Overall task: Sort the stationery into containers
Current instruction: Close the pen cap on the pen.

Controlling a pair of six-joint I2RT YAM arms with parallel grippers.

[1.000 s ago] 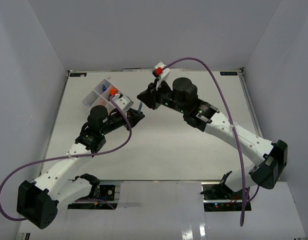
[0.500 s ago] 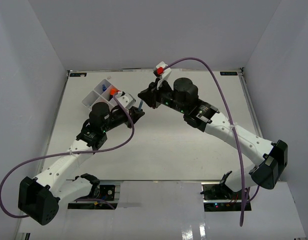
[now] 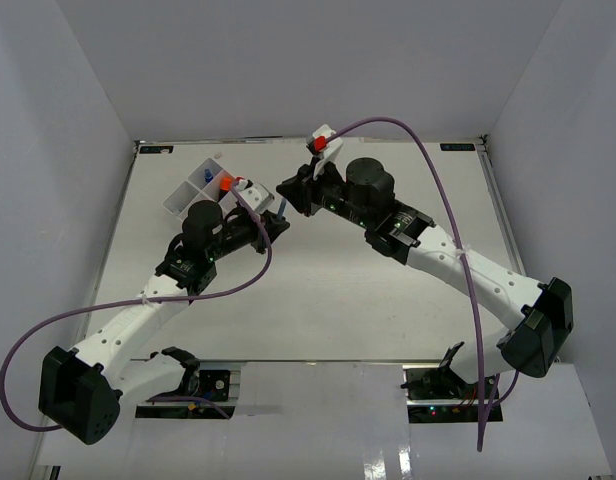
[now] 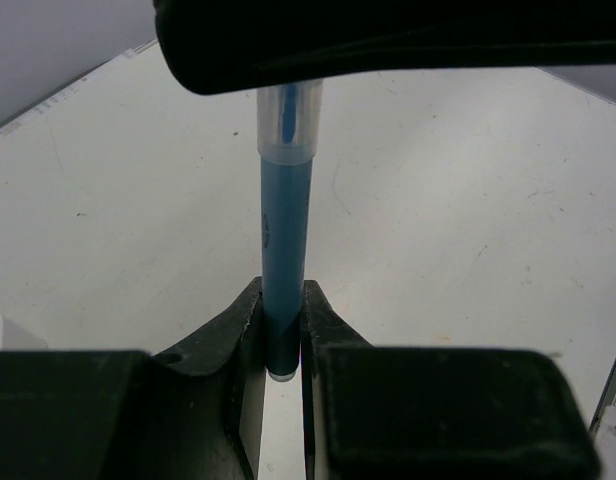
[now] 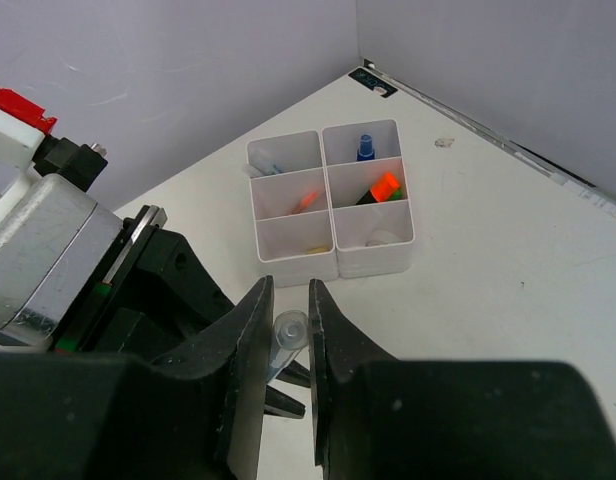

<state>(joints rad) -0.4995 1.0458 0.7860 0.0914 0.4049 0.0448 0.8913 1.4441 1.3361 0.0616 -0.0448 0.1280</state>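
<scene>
My left tool point(image 4: 283, 345) is pinched tight on the bare end of the blue pen point(image 4: 286, 220), held above the worktop point(image 3: 318, 290). The pen's clear-capped end disappears into my right tool point(image 5: 288, 312), which is clamped on that cap. From above I see only a sliver of pen. The white tray point(image 5: 296, 250) sits near the far left corner, partly behind my left arm.

Plastic, mostly dull.
Smooth blue pen point(image 4: 286, 250), clear glossy cap point(image 4: 288, 115); white tray point(image 5: 373, 262) faintly shiny; table point(image 4: 468, 180) matt, scuffed.
</scene>
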